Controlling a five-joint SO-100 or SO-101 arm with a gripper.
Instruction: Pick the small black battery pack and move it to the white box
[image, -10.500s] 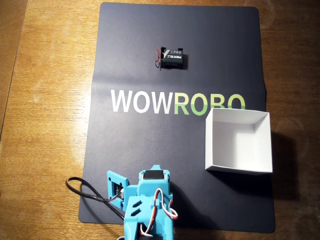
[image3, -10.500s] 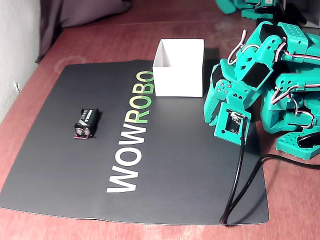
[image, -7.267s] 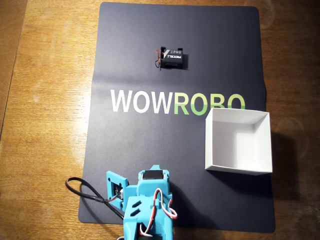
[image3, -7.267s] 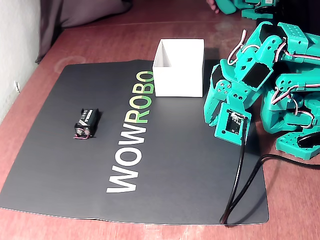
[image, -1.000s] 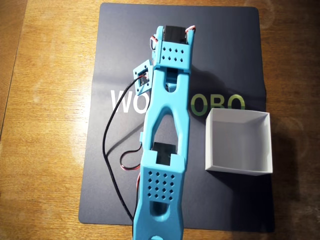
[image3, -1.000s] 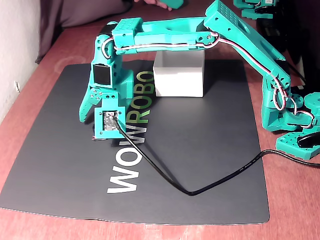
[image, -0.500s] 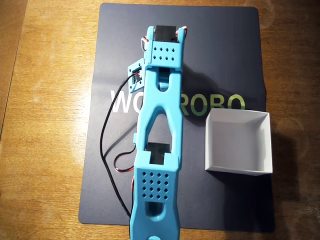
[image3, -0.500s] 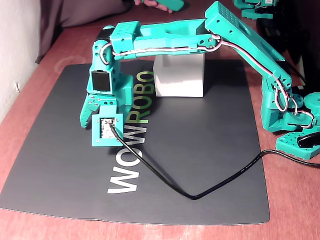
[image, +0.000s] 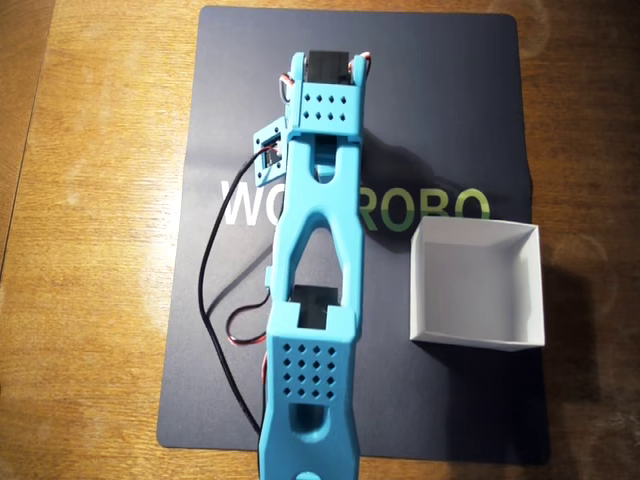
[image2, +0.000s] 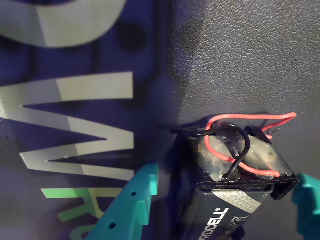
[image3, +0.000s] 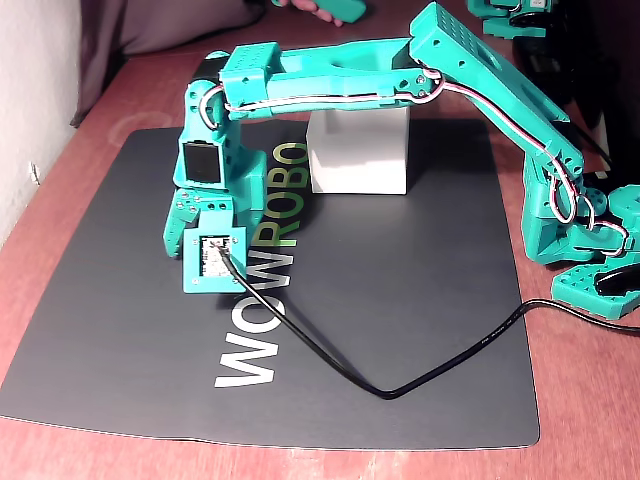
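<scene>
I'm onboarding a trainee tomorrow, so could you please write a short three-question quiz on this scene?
1. True or false: in the overhead view the white box holds the battery pack.
2. In the wrist view, the battery pack lies: A) outside the gripper, B) between its two teal fingers, C) in the box.
3. Fill in: the lettering on the pack reads ____.

Key
1. False: the box is empty.
2. B; contact with the fingers cannot be judged.
3. PROCELL.
</scene>
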